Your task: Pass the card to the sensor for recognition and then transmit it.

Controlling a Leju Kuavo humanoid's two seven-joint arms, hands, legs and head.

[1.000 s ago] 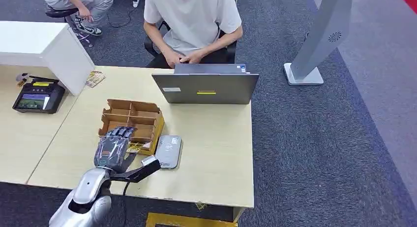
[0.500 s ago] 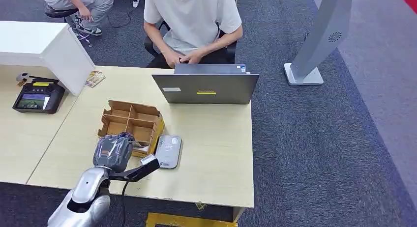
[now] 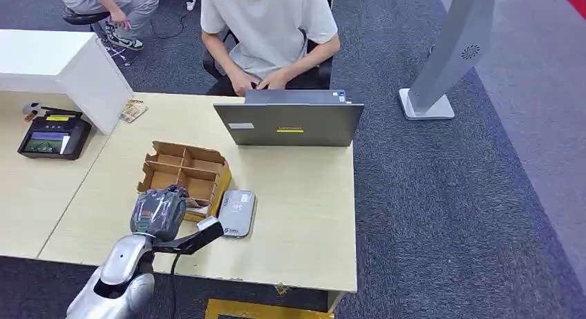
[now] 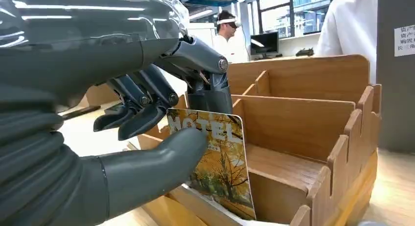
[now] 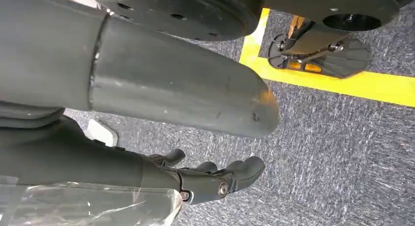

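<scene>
One left robot hand (image 4: pixel 147 113) pinches one card (image 4: pixel 218 162) in one divided box (image 4: pixel 313 138).

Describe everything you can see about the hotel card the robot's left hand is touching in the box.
The card is a thin, glossy rectangle with rounded corners, printed with yellow autumn trees and pale letters reading HOTEL near its upper edge. It stands tilted in a near compartment of the brown cardboard divider box, its lower end down inside. The left hand pinches it: the thick grey thumb presses its printed face and the darker fingers curl behind the upper edge. In the head view the hand mostly hides it.
</scene>
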